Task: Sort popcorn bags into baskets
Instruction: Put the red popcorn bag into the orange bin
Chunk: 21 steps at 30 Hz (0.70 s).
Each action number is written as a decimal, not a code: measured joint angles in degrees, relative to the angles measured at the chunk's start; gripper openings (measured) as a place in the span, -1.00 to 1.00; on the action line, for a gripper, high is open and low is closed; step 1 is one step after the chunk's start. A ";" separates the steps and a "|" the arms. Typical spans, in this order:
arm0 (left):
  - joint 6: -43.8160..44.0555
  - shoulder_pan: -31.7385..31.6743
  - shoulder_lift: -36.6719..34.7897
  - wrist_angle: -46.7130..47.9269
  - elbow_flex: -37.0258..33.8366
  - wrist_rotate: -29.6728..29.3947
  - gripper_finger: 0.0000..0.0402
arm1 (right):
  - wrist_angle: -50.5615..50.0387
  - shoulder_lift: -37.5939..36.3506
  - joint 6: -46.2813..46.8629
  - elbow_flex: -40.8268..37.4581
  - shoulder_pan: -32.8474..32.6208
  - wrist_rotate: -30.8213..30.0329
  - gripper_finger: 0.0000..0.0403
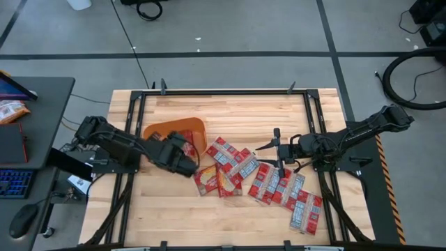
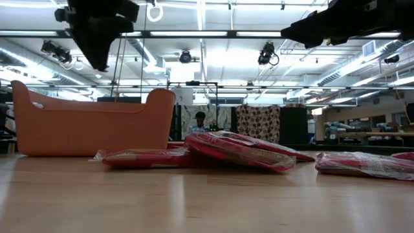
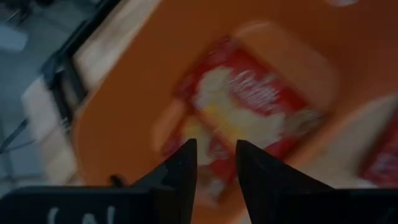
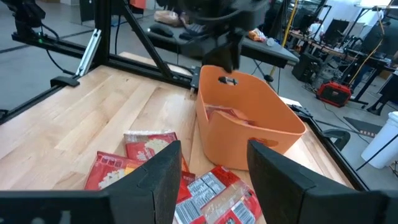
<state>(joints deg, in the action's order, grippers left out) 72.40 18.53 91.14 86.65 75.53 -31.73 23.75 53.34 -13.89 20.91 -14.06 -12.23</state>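
The left gripper hangs above the orange tub with its two dark fingers a narrow gap apart and nothing between them; below them, inside the tub, lie popcorn bags, red with a pale popcorn print, so the drop step looks finished for this arm. From table height the left gripper sits well above the tub's rim, clear of its walls. The right gripper has its fingers partly open and empty; seen from above it hovers on the side of the pile away from the tub, over the loose packets. The remaining popcorn bags lie flat on the wooden table, one cluster just beside the tub and overlapping each other, another cluster farther from the tub, beneath and past the right gripper. The right wrist view shows the tub standing upright with at least one packet inside it, and more packets on the table near its base. Most of the bags are not yet sorted, so the task appears to be in its early part. The next move likely calls for a descent onto a single bag at the edge of a cluster, since the overlapping packets could lift together or slide.
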 joint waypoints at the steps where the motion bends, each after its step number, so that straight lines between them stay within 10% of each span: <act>1: -0.04 -0.60 -0.05 0.57 0.02 1.18 -0.42 | -0.07 0.02 0.00 0.00 0.00 0.02 -0.07; 21: -34.42 0.68 8.21 -59.51 0.00 6.13 -0.42 | 0.06 0.00 -0.20 0.00 0.04 0.02 -0.07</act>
<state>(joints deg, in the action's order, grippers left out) 37.98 19.22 99.35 27.14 75.53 -25.60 23.81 53.34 -14.09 20.91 -14.02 -12.21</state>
